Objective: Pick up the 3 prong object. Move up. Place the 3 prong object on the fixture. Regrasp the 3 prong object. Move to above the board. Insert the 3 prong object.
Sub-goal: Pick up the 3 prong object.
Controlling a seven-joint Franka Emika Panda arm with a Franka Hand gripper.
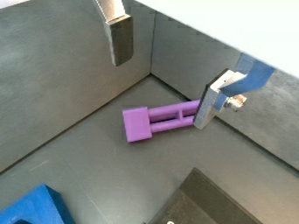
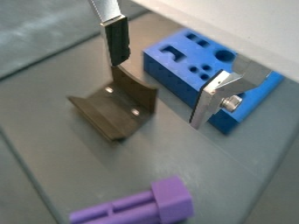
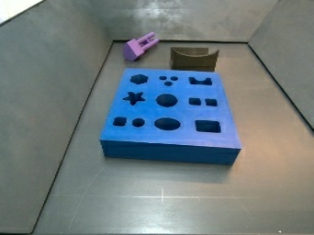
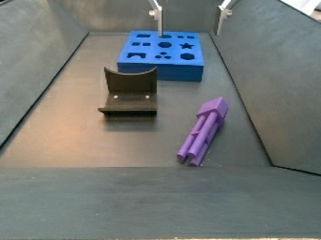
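The light-purple 3 prong object (image 4: 201, 129) lies flat on the grey floor near a side wall, also seen in a side view (image 3: 141, 46) and in both wrist views (image 1: 158, 121) (image 2: 135, 206). My gripper (image 4: 191, 13) hangs high above the floor, open, with nothing between its fingers (image 1: 121, 42). In a wrist view the gripper (image 1: 163, 92) is above the peg, well clear of it. The dark fixture (image 4: 128, 92) (image 2: 117, 109) stands near the blue board (image 4: 163, 54) (image 3: 168, 115) with its shaped holes.
Grey walls (image 4: 251, 66) enclose the floor on all sides; the peg lies close to one of them and to a corner (image 1: 146, 77). The fixture (image 3: 192, 58) sits just past the board's far edge.
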